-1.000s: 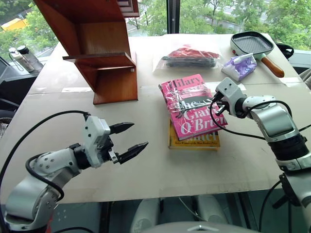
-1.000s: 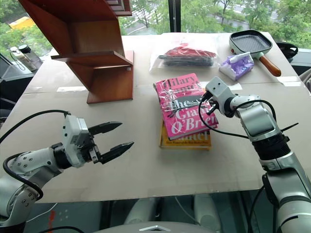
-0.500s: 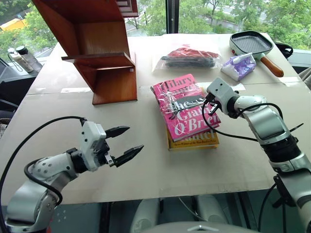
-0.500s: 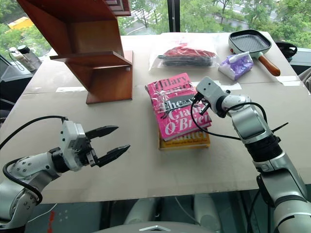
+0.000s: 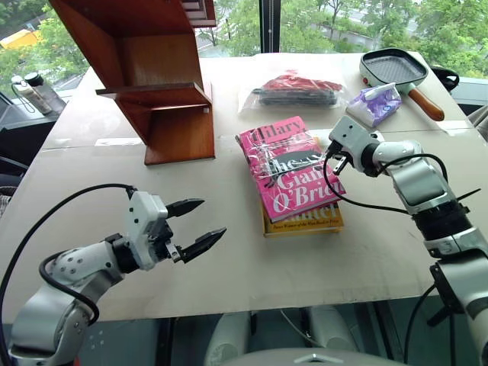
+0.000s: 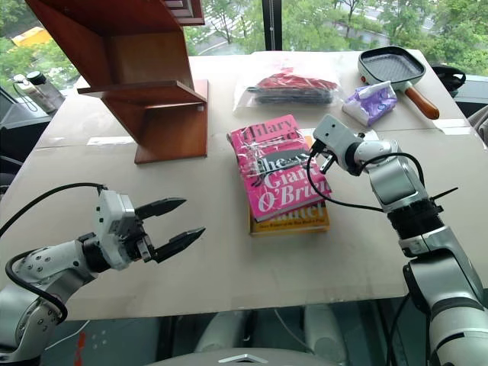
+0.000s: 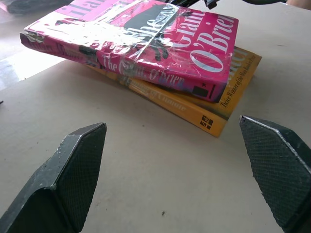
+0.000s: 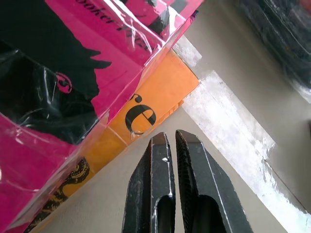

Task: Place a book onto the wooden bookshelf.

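Left eye view shows the wooden bookshelf (image 5: 156, 84) far beyond the spread-fingered left gripper (image 5: 200, 226), while the pink book (image 5: 293, 168) lies on a yellow book (image 5: 305, 221) just beside the pinched-together right gripper (image 5: 333, 164).

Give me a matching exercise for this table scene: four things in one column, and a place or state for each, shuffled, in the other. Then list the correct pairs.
Things
1. pink book
2. yellow book
3. left gripper
4. grill pan

Places or states
A. at the far right corner of the table
B. open, over bare table, holding nothing
C. lying on top of another book
D. flat on the table, at the bottom of the stack

Pairs: 1-C, 2-D, 3-B, 4-A
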You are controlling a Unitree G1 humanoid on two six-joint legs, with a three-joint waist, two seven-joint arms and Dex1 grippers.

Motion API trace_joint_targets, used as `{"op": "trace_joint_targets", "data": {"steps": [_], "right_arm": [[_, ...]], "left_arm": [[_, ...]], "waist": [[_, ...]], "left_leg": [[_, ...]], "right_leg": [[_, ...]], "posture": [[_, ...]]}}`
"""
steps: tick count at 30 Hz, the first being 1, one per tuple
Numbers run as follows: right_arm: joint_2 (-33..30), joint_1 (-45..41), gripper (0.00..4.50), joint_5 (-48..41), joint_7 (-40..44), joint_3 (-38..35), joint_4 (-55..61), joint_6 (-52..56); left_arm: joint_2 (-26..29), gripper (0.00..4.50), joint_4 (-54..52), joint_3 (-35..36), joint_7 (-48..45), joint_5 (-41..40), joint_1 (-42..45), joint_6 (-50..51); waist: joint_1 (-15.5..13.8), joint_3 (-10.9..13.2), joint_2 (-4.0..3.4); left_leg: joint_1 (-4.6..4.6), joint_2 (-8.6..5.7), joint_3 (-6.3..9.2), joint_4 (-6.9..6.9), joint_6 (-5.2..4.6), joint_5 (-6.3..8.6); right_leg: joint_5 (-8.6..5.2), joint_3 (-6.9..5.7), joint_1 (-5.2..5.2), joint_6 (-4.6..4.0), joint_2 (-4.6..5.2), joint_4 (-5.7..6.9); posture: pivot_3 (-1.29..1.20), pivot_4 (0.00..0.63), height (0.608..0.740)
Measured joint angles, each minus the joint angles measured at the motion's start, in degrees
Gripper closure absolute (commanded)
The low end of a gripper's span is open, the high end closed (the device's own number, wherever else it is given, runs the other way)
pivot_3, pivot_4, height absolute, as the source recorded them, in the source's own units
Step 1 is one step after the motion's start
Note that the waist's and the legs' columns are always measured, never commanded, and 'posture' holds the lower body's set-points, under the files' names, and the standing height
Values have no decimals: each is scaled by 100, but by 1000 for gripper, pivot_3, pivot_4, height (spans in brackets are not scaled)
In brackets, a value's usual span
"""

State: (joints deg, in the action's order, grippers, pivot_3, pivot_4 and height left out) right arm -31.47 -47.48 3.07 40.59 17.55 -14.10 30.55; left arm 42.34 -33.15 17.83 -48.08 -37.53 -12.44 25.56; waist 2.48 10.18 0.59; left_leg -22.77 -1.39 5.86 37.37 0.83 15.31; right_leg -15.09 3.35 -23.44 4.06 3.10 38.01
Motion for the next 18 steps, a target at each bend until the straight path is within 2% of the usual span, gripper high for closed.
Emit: {"op": "trace_joint_targets", "data": {"steps": [10, 18], "right_arm": [[376, -243, 4428, 196, 191, 65, -676, -679], [543, -267, 4428, 267, 427, 76, -717, -963]], "left_arm": [[0, 0, -71, 0, 147, -65, 48, 165], [-4, 0, -72, 3, 165, -65, -65, 162]], "waist": [[5, 0, 0], [1, 0, 0]], "left_leg": [[0, 0, -1, 0, 14, -8], [0, 0, 1, 0, 14, -8]], "right_leg": [[0, 2, -2, 0, 0, 2], [0, 3, -3, -1, 0, 3]], "posture": [[0, 150, 740], [0, 150, 740]]}}
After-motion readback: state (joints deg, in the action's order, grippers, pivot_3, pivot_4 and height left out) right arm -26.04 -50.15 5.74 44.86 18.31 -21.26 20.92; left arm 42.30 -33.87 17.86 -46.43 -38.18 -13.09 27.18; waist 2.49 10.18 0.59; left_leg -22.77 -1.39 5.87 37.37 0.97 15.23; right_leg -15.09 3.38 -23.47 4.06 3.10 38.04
